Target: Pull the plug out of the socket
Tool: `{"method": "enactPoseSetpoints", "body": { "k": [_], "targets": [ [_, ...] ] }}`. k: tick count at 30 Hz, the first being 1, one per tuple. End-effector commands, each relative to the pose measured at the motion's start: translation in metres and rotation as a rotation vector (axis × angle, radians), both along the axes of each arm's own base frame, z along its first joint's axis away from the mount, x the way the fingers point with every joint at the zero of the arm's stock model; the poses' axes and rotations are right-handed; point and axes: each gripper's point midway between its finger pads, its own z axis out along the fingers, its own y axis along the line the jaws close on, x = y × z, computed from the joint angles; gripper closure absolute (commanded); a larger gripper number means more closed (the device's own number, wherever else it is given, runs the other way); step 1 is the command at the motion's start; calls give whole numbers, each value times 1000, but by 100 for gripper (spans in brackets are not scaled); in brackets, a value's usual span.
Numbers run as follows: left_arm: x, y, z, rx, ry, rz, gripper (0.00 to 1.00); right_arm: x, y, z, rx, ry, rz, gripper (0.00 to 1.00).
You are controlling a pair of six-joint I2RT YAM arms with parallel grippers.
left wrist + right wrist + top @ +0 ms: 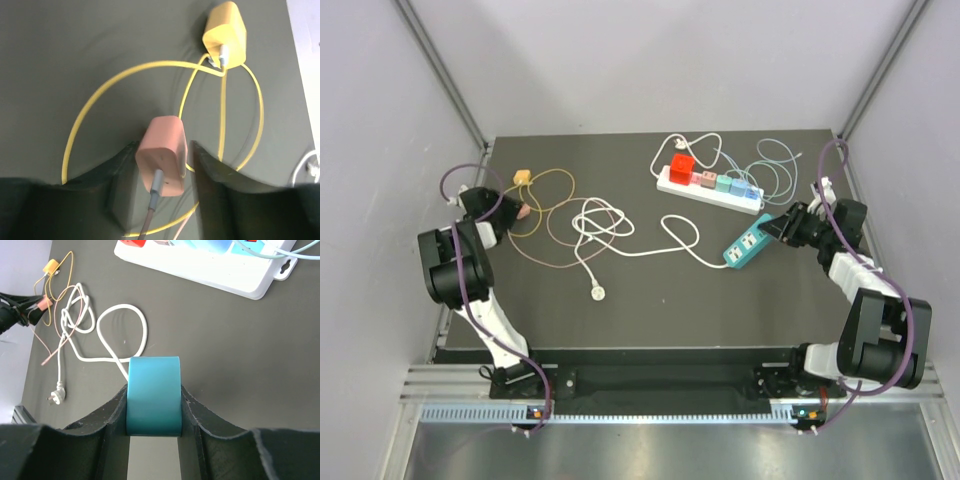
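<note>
The left tool sits at the far left of the worktop with the pink plug between its two fingers. One finger lies against the plug's side. On the other side a thin gap shows, with a bit of yellow cable visible through it, so I cannot tell whether the tool is gripping the plug or only bracketing it. The plug is tilted, and its brownish cable runs back under the wrist. Just beyond it lies a yellow plug, ringed by loops of the yellow cable.

The right tool is closed tight on one end of the teal socket strip, a finger pressed to each long side. That strip lies at the right of the worktop, well apart from the pink plug, which is in no socket. A white cable coils between the two tools. A white socket strip with coloured blocks plugged in lies just behind the teal one.
</note>
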Motion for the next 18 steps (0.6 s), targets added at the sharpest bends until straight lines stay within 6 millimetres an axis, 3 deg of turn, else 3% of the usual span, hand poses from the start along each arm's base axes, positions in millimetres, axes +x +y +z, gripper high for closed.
{"method": "enactPoseSetpoints", "body": {
  "k": [1,5,10,12,13,15,18],
  "targets": [
    [23,0,45,13,-152,-87,43,16,-11,17,-42,-99,-8,100],
    [22,3,67,86,-167,-118,20,16,-11,16,-39,-95,-8,100],
    [11,18,97,223,-141,-86,18,16,-11,18,-35,-97,-6,100],
    [2,23,98,254,-109,-61,18,16,-10,19,-36,-102,-3,100],
    [-1,22,109,285,-128,-62,17,16,-10,19,-35,-102,-5,100],
    [-7,18,113,312,-119,-68,16,16,-11,20,-35,-106,-6,100],
    [-11,-4,127,381,-125,-135,16,15,-10,21,-33,-106,-3,100]
  ]
}}
